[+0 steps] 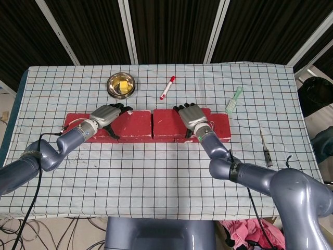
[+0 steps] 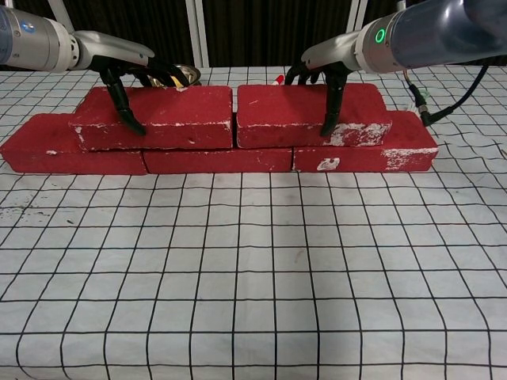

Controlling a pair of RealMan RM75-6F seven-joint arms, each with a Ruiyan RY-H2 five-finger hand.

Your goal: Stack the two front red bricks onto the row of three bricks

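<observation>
Three red bricks form a row [image 2: 218, 160] across the checked cloth; its ends show in the head view [image 1: 70, 121]. Two more red bricks lie on top of it, nearly end to end. My left hand [image 1: 106, 115] grips the left upper brick [image 2: 170, 117], thumb on its front face [image 2: 127, 107] and fingers over the back. My right hand [image 1: 191, 119] grips the right upper brick [image 2: 289, 115] the same way, its thumb [image 2: 331, 107] down the front face. A narrow gap separates the two upper bricks [image 1: 152, 124].
Behind the bricks stand a steel bowl [image 1: 121, 85] with something yellow inside and a red marker [image 1: 167, 87]. A green brush [image 1: 234, 100] lies at the back right, a small screwdriver [image 1: 266, 149] near the right edge.
</observation>
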